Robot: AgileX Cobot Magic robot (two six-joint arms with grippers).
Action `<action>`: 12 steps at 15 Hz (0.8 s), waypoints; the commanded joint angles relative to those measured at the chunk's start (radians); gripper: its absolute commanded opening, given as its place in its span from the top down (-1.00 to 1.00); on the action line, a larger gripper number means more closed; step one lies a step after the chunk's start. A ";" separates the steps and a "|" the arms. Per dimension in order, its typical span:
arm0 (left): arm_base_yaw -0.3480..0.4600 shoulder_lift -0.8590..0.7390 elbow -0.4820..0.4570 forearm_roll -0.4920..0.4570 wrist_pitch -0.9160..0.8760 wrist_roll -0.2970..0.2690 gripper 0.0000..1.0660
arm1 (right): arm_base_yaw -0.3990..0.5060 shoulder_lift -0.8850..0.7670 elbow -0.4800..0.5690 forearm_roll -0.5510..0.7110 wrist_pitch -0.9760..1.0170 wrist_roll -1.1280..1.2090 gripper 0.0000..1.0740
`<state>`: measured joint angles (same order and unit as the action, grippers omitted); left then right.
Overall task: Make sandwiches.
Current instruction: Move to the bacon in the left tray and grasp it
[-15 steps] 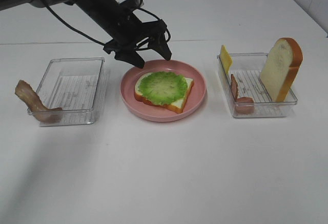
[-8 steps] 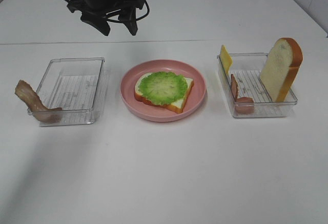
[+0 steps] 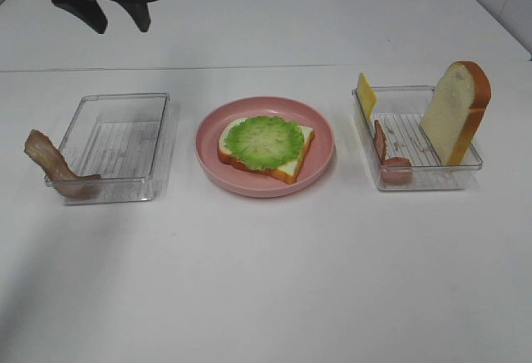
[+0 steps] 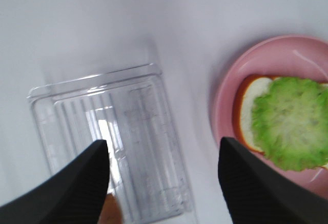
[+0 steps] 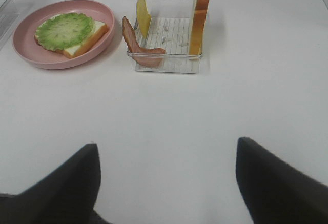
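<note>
Sandwiches so far amount to one open stack: a white toy bread slice with an orange-brown crust (image 3: pixel 288 167) lies flat on the round pink plate (image 3: pixel 322 154) at the middle of the white worktop (image 3: pixel 266 280), and a ruffled green lettuce leaf (image 3: pixel 264 140) sits on top of it. Nothing else is on the stack yet.

The other fillings wait in the trays. A reddish-brown bacon strip (image 3: pixel 56 168) hangs at the near outer corner of the clear plastic tray on the left (image 3: pixel 125 97), with one end sticking out past the wall. I cannot tell whether its lower end lies inside the tray. The clear plastic tray on the right (image 3: pixel 424 185) holds a thin yellow cheese slice (image 3: pixel 365 95) on edge, a second bacon strip (image 3: pixel 386 157) curled against the near wall, and an upright bread slice (image 3: pixel 453 114) leaning at the right end.

The left end effector (image 3: pixel 120 22) hangs high at the far left edge of the scene, well apart from the plate. Its fingers (image 4: pixel 77 183) are spread with nothing between them, and its camera looks down on the left tray and the plate. The right end effector (image 5: pixel 166 183) is also spread wide and empty, with the right tray well ahead of it.

The lettuce layer looks finished, so the step in hand is probably fetching bacon. That calls for a descent with the jaws aligned across the strip's narrow width. The strip is curved and propped on a wall, so it could slide or tip when touched. Cheese and the top slice would follow.
</note>
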<state>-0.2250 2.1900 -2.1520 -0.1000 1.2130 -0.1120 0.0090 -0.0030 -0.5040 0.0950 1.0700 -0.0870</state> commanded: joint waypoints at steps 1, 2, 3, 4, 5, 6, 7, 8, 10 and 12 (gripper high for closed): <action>0.023 -0.110 0.129 0.054 0.075 -0.014 -0.11 | -0.007 -0.015 0.001 0.004 -0.010 -0.005 -0.32; 0.039 -0.159 0.191 0.056 0.075 -0.014 -0.11 | -0.007 -0.015 0.001 0.004 -0.010 -0.005 -0.32; 0.050 -0.181 0.220 0.056 0.075 -0.014 -0.11 | -0.007 -0.015 0.001 0.004 -0.010 -0.005 -0.32; 0.084 -0.258 0.330 0.058 0.073 -0.012 -0.11 | -0.007 -0.015 0.001 0.004 -0.010 -0.005 -0.32; 0.098 -0.297 0.388 0.059 0.067 -0.012 -0.11 | -0.007 -0.015 0.001 0.004 -0.010 -0.005 -0.32; 0.108 -0.335 0.462 0.067 0.039 -0.012 -0.11 | -0.007 -0.015 0.001 0.004 -0.010 -0.005 -0.32; 0.111 -0.357 0.503 0.067 0.015 -0.012 -0.11 | -0.007 -0.015 0.001 0.004 -0.010 -0.005 -0.32; 0.113 -0.417 0.626 0.068 -0.068 -0.014 -0.11 | -0.007 -0.015 0.001 0.004 -0.010 -0.005 -0.32; 0.113 -0.460 0.734 0.067 -0.141 -0.016 -0.11 | -0.007 -0.015 0.001 0.004 -0.010 -0.005 -0.32; 0.113 -0.466 0.836 0.093 -0.189 -0.038 -0.11 | -0.007 -0.015 0.001 0.004 -0.010 -0.005 -0.32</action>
<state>-0.1110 1.7300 -1.3290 -0.0160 1.0390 -0.1390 0.0090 -0.0030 -0.5040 0.0950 1.0700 -0.0870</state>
